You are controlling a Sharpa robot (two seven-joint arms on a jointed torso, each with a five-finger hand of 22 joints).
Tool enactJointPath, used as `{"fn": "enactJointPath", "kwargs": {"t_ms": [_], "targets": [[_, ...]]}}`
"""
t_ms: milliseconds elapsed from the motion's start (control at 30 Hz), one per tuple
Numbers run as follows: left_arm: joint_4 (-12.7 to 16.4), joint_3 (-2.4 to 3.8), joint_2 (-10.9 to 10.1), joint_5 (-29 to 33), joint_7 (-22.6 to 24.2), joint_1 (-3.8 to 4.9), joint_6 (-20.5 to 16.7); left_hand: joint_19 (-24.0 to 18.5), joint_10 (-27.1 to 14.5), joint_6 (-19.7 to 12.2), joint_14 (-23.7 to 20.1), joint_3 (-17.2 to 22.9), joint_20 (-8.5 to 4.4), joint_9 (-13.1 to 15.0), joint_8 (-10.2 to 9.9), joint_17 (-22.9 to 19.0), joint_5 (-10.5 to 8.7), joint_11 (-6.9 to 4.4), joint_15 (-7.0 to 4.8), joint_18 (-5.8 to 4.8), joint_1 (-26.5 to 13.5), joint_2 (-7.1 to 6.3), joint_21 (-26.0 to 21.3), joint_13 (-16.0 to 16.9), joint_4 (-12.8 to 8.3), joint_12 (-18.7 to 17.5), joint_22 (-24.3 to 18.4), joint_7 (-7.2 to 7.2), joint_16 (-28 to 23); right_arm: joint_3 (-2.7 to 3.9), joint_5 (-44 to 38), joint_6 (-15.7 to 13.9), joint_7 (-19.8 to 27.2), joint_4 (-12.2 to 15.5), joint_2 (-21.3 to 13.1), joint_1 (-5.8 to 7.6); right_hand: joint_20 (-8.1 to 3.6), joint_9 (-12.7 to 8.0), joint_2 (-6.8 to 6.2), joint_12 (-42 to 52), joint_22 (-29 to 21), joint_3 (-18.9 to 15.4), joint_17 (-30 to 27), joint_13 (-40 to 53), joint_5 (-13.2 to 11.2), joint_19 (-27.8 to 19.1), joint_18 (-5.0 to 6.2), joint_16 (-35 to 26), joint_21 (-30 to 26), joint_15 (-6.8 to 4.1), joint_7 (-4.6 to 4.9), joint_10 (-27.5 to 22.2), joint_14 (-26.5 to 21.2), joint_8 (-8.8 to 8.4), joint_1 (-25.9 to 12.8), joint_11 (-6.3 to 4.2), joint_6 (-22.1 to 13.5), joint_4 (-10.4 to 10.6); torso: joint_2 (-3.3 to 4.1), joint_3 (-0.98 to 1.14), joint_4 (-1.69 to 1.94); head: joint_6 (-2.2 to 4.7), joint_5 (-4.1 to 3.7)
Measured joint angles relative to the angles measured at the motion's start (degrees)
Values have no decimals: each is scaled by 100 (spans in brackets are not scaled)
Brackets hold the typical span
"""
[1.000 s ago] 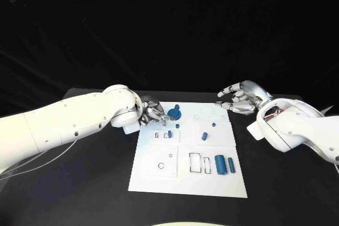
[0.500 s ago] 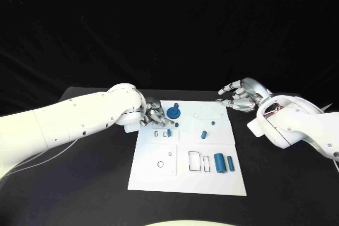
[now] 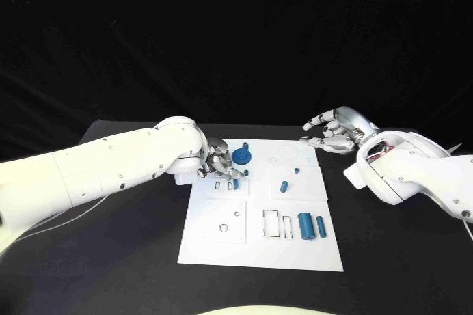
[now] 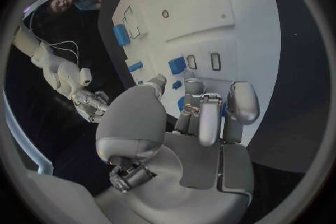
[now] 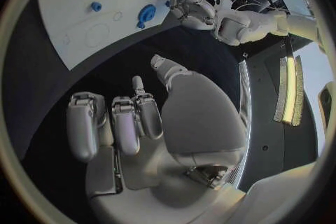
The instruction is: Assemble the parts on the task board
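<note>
I have the left hand [image 3: 219,162] low over the far left part of the task board [image 3: 258,252], and over the last second it has crept only slightly, staying by the recessed plate with the small slots. Its fingers [image 4: 241,102] are curled in close together; a bit of blue shows between them in the left wrist view, but I cannot tell whether they grip a part or just cover one lying on the board. Just beside them sits the round blue part [image 3: 242,155], and a small blue block [image 3: 234,184] stands in the slot plate right under the fingertips.

The right hand [image 3: 333,136] hangs above the far right corner of the board, barely shifted since a second ago, fingers apart and holding nothing.

The other parts have not moved: a short blue peg [image 3: 284,187] mid-board and two blue cylinders [image 3: 312,227] near the rectangular outlines. I judge the left hand is lining up to grasp the small blue block, so the assembly is at an early stage; most parts are unseated. The desk [image 3: 118,253] around the board is dark.
</note>
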Motion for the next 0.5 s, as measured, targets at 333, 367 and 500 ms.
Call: {"fn": "enactJointPath", "kwargs": {"t_ms": [333, 367, 500], "targets": [[-13, -24, 55, -59, -22, 0, 102, 0, -17, -21, 0, 0, 0, 14, 18, 0, 0, -17, 0, 0, 43, 43, -2, 0, 0, 0, -1, -21, 0, 0, -122, 0, -15, -14, 16, 0, 0, 0, 0, 0, -1, 0, 0, 5, 26, 0, 0, 0, 0, 0, 0, 0, 0, 0, 0, 0, 0, 0, 4, 3, -4, -26, -32], [-13, -26, 63, -61, -24, 0, 105, 0, -17, -21, 0, 0, 0, 14, 21, 0, 0, -16, 0, 0, 48, 48, -2, 0, 0, 0, -1, -21, 0, 0, -133, 0, -16, -16, 17, 0, 0, 0, 0, 0, -1, 0, 0, 5, 26, 0, 0, 0, 0, 0, 0, 0, 0, 0, 0, 0, 0, 0, 4, 3, -4, -30, -32], [-18, -35, 91, -62, -26, -1, 114, 0, -57, -21, 0, 0, 0, 28, 21, -1, 0, 6, 0, 0, 71, 71, -2, -19, 0, 0, -1, -21, 0, 0, -195, 0, -22, -30, 33, 0, 0, 0, 0, 0, -1, 0, -1, 4, 26, 0, 0, 0, 0, 0, 0, 0, 0, 23, 0, 0, 0, 0, 4, 3, -4, -45, -38]]}}
